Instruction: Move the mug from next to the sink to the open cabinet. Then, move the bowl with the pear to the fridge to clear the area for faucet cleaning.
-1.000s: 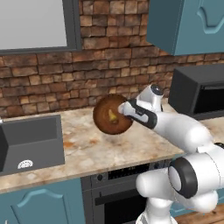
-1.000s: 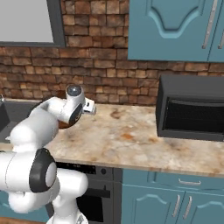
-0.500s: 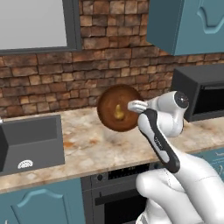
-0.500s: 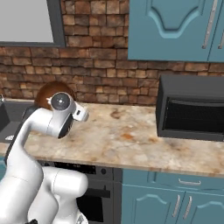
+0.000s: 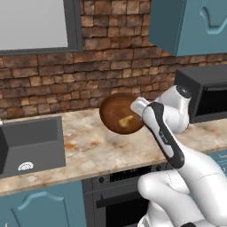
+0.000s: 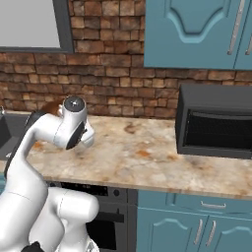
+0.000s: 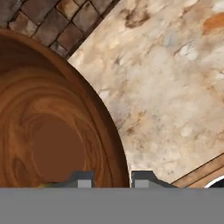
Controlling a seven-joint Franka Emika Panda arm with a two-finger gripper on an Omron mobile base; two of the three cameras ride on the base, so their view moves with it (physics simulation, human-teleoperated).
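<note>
Gripping: gripper (image 7: 112, 179) pinches the bowl (image 5: 120, 114) rim, lifted, tilted.
Around: sink (image 5: 33, 144) left, microwave (image 6: 215, 121) right, countertop (image 6: 147, 157) below.
Hidden: pear (image 5: 125, 121) partly visible.

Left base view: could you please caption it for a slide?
Gripper holds the bowl with the pear tilted above the counter.

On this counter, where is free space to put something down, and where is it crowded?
Free: the counter between the arm and the microwave, and the strip between the sink and the bowl. Crowded: around the bowl with the pear, which the gripper holds by the rim above the counter.
</note>
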